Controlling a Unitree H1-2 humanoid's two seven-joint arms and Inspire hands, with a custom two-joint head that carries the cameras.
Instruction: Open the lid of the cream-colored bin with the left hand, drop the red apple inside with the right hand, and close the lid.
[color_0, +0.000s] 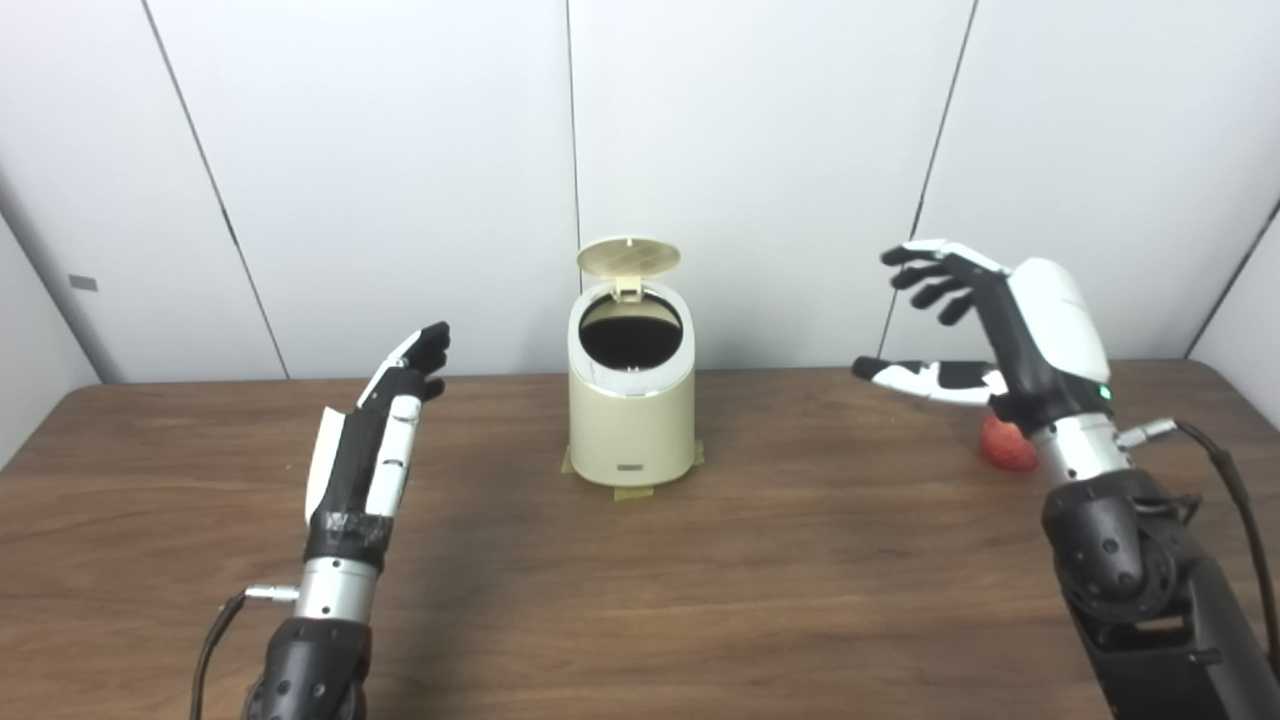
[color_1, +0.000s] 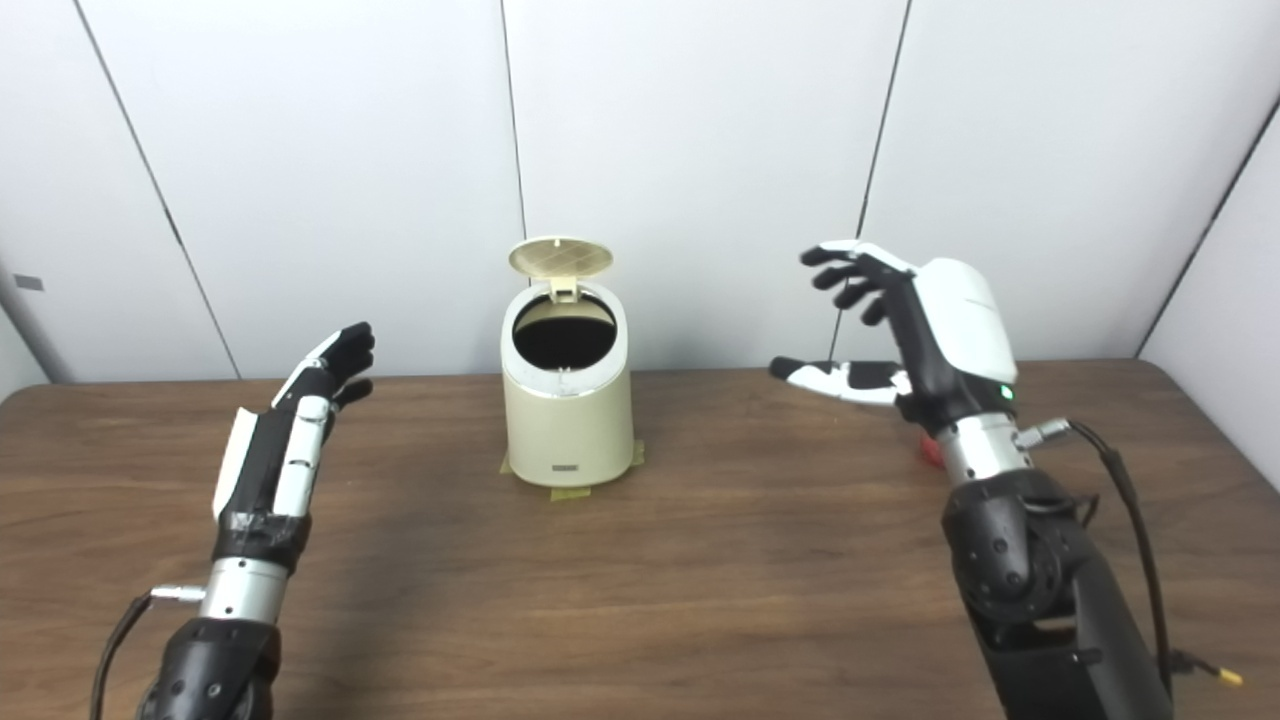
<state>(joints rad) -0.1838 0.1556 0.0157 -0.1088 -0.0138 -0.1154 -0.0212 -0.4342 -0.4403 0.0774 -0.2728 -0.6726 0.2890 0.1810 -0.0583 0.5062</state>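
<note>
On a dark wood-grain table (color_0: 640, 600), a humanoid robot's two arms flank a cream-colored bin (color_0: 631, 420), which stands toward the table's far edge before white wall panels (color_0: 400, 150). Well to the left of the bin, the left hand (color_0: 375, 435) hangs above the tabletop with its fingers partly curled and pointing away from the camera, released and grasping nothing; a band of black tape wraps its wrist, and a thin cable trails from the silver cuff below. The bin itself sits on strips of tan tape (color_0: 632, 490) that peek out around its base, and its round lid (color_0: 628, 257) stands tipped up and back on its rear hinge, leaving the dark circular mouth uncovered. Well to the right of the bin, the right hand (color_1: 905, 330) is raised above the table with fingers spread and curled forward and the thumb reaching toward the bin, unclenched and empty. The red apple (color_0: 1006, 445) rests on the table farther right of the bin, just behind that hand's wrist, which hides part of it in the left eye view and nearly all of it in the right eye view; the hand does not hold the fruit.
</note>
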